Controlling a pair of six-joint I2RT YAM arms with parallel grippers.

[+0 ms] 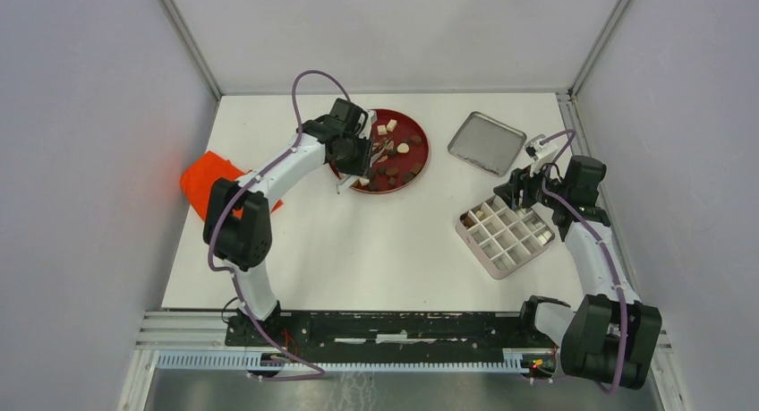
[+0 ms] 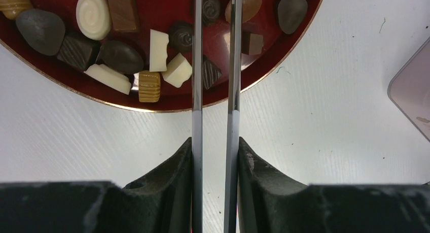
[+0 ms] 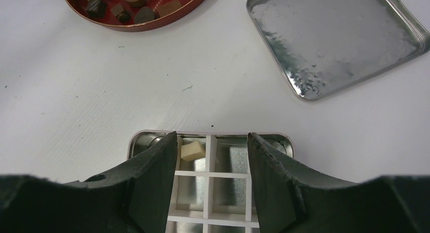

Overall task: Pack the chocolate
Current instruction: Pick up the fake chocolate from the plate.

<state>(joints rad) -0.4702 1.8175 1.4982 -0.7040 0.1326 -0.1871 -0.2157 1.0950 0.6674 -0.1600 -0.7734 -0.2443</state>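
Observation:
The chocolate [image 1: 391,151] is many small dark, brown and cream pieces on a red plate [image 1: 419,133]. My left gripper [image 1: 358,156] is shut on metal tweezers [image 2: 197,65], whose two arms reach over the plate [image 2: 152,4] among the pieces [image 2: 158,50]. Their tips are out of view. A dark swirled piece [image 2: 210,7] lies between the arms. My right gripper [image 1: 519,192] is open and empty over the far corner of a white-divided tin box [image 1: 506,236]. A cream piece [image 3: 192,151] lies in one cell beside its left finger.
The tin's silver lid [image 1: 486,142] lies upside down at the back right, behind the box. An orange cloth [image 1: 210,183] lies at the left edge under the left arm. Grey walls enclose the table on three sides.

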